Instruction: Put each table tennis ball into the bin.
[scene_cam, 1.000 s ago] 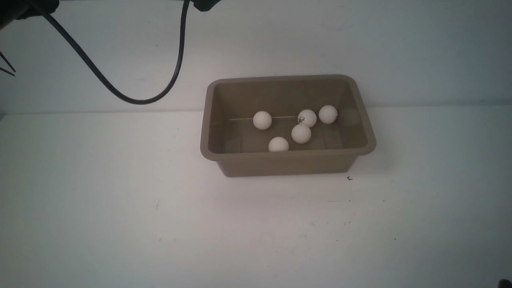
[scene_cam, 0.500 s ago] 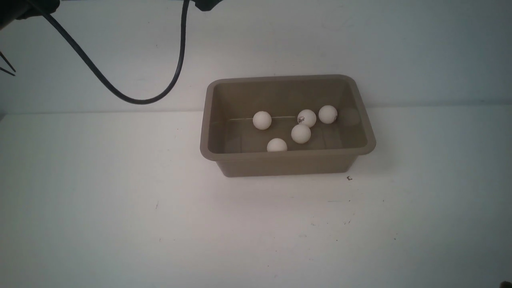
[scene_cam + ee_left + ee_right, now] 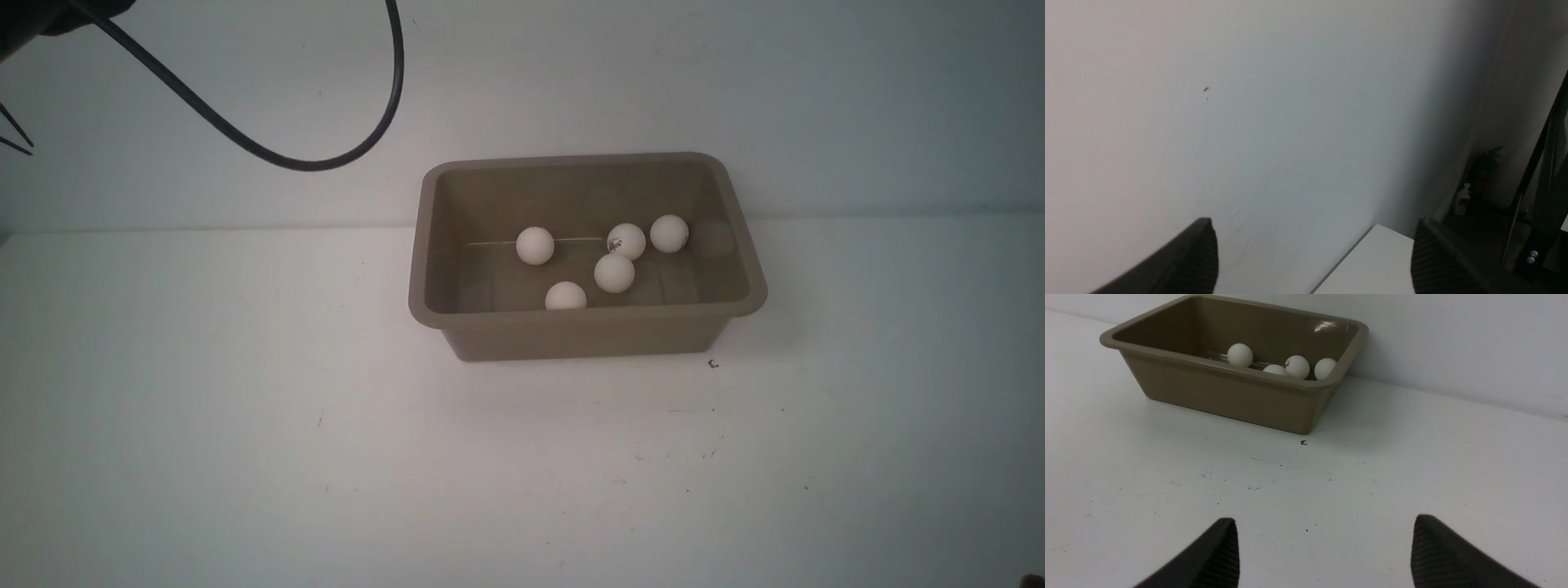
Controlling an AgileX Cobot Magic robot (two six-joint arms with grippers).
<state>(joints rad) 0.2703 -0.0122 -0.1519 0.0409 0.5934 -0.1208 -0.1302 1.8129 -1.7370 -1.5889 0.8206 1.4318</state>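
A: What does the front view show?

B: A taupe bin [image 3: 588,331] sits on a white table [image 3: 245,449], against a pale wall [image 3: 735,82]. Five white table tennis balls [image 3: 614,272] lie on its floor: one towards the left, three clustered to the right, one by the near wall. A black cable [image 3: 326,159] loops across the upper left. Neither gripper appears here.

A: And the left wrist view?

B: The left gripper [image 3: 1314,257] faces the wall, above the table's far edge. Its two dark ribbed fingers [image 3: 1202,253] stand wide apart with nothing between them, touching nothing.

A: The right wrist view?

B: The right gripper [image 3: 1325,555] hangs over bare table, well short of the bin [image 3: 1229,392]. Its fingers [image 3: 1220,555] are spread wide, empty and in contact with nothing. Four of the balls [image 3: 1240,355] show over the bin's near rim, one partly hidden. A small dark speck [image 3: 1303,442] lies on the table just beside the bin's corner.
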